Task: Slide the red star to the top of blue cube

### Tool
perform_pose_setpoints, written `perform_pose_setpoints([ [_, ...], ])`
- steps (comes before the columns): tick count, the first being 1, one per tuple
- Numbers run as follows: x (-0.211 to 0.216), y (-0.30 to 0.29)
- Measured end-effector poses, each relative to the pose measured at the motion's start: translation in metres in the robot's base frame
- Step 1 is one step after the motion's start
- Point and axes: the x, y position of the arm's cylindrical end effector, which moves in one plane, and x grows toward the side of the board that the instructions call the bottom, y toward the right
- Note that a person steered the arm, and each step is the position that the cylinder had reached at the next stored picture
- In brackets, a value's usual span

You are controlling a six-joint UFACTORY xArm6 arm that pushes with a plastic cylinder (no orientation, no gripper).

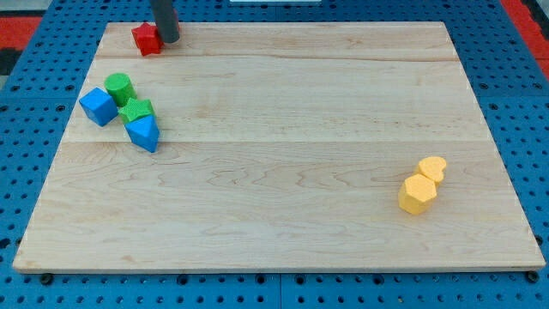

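Note:
The red star (146, 39) lies near the board's top left corner. The dark rod comes down from the view's top, and my tip (167, 39) rests right against the star's right side. The blue cube (99, 106) sits at the left of the board, below and a little left of the star. About one block's length of bare wood lies between the star and the cube.
A green cylinder (119, 87) touches the cube's upper right. A green star (135, 111) and a blue wedge-like block (143, 133) lie just right of the cube. Two yellow blocks (418, 194) (432, 168) sit at the right. The wooden board's top edge (274, 24) is close behind the star.

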Motion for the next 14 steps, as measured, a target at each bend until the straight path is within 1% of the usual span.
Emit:
perform_pose_setpoints([
  [2,-0.004,-0.053],
  [3,-0.023,-0.053],
  [4,-0.033,-0.062],
  [5,-0.033,-0.096],
  [8,-0.017,-0.076],
  [11,0.053,-0.051],
  [12,0.062,-0.045],
  [13,0.036,-0.06],
  [14,0.034,-0.1],
])
